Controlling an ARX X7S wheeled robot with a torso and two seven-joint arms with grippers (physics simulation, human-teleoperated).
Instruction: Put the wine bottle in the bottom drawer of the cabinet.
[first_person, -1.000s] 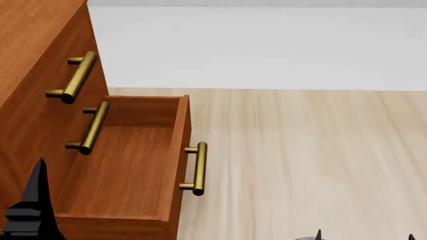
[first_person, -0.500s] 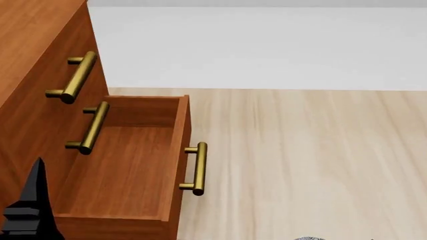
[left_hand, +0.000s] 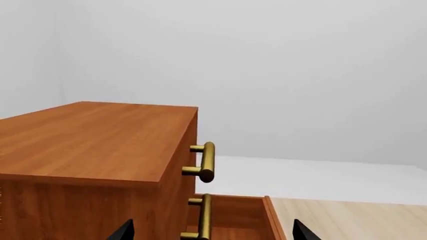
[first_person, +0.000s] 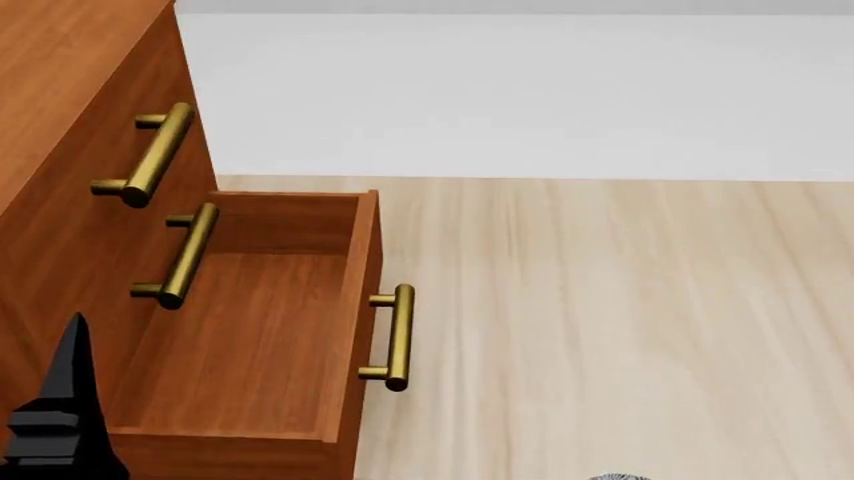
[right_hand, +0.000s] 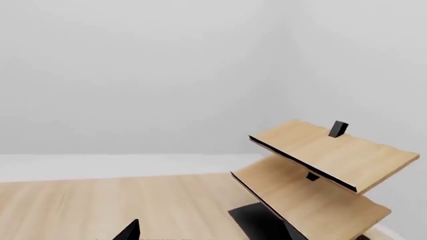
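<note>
The wine bottle is out of view in every frame. The reddish-brown cabinet (first_person: 80, 230) fills the head view's left side. Its bottom drawer (first_person: 247, 340) is pulled out, brass handle (first_person: 396, 337) facing right, and holds nothing. One black finger of my left gripper (first_person: 70, 400) rises at the lower left, beside the drawer's near corner. From the left wrist, the cabinet top (left_hand: 87, 140) and the drawer (left_hand: 240, 217) show, and my left gripper (left_hand: 212, 232) is open and empty. My right gripper (right_hand: 213, 232) is open; one fingertip (right_hand: 130, 231) shows over the bare floor.
A pale light-wood rack (right_hand: 327, 160) with two slanted shelves stands on a black base (right_hand: 257, 220) in the right wrist view. Two upper drawer fronts with brass handles (first_person: 154, 155) stay closed. Light wood floor (first_person: 614, 320) stretches right of the drawer to a white wall.
The right gripper's fingertips, seen at the head view's bottom edge a second ago, have dropped out of it. The left finger barely moved. The drawer has not moved.
</note>
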